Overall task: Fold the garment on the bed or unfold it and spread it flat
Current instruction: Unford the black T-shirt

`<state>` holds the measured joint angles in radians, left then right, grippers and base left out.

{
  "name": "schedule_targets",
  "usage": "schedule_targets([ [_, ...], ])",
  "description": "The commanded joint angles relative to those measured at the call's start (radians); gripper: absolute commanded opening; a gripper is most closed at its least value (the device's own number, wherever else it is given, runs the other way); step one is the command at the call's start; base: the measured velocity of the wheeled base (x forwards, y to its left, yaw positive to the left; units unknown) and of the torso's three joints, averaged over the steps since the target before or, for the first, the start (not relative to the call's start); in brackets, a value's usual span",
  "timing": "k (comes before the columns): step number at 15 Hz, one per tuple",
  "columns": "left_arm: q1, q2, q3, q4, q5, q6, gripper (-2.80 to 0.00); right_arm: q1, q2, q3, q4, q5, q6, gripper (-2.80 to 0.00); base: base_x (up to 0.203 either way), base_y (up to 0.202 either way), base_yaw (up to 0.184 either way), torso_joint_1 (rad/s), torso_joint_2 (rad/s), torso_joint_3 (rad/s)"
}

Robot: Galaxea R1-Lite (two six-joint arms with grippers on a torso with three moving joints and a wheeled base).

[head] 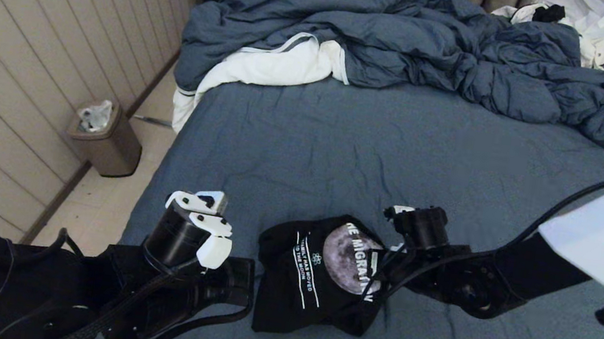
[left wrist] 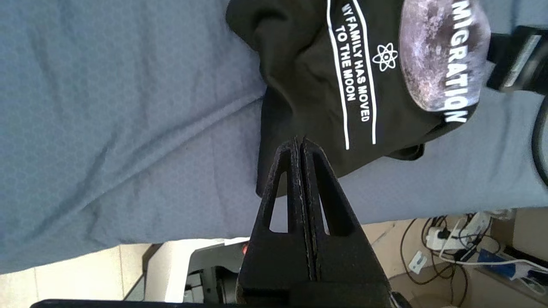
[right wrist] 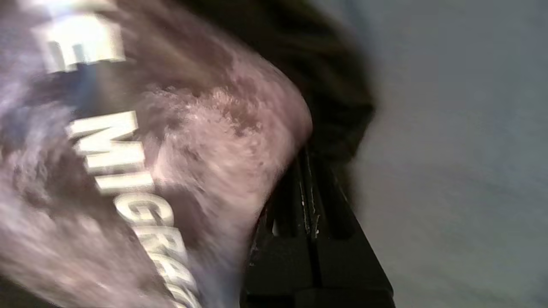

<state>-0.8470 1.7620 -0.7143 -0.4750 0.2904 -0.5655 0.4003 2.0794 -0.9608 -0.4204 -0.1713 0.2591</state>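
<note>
1. Head view: the garment (head: 317, 273) lies bunched on the near part of the bed (head: 375, 144), between both arms
2. Left end effector (left wrist: 299, 143) is clenched empty at its left hem
3. Right end effector (right wrist: 306, 171), also clenched, sits against the moon-print edge; whether it pinches cloth is unclear
4. Sleeves and collar are hidden; its long axis is unreadable

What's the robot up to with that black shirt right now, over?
Left gripper shut at shirt's left edge. Right gripper shut against its moon print. Shirt bunched on bed. Nothing in the way.
</note>
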Motion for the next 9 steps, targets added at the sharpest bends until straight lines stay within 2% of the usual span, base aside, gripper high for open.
schedule_targets([
  [1, 0.0, 0.02, 0.0, -0.005, 0.001, -0.007, -2.8, 0.039, 0.04, -0.048, -0.001, -0.003, 0.002, -2.8, 0.0, 0.0, 0.0, 0.0, 0.0, 0.0],
  [5, 0.0, 0.077, 0.001, -0.097, 0.006, -0.008, -2.8, 0.129, 0.032, -0.102, 0.004, -0.004, 0.005, -2.8, 0.0, 0.0, 0.0, 0.0, 0.0, 0.0],
  [9, 0.0, 0.088, 0.001, -0.116, 0.007, -0.008, -2.8, 0.275, 0.019, -0.141, 0.009, -0.004, 0.005, -2.8, 0.0, 0.0, 0.0, 0.0, 0.0, 0.0],
])
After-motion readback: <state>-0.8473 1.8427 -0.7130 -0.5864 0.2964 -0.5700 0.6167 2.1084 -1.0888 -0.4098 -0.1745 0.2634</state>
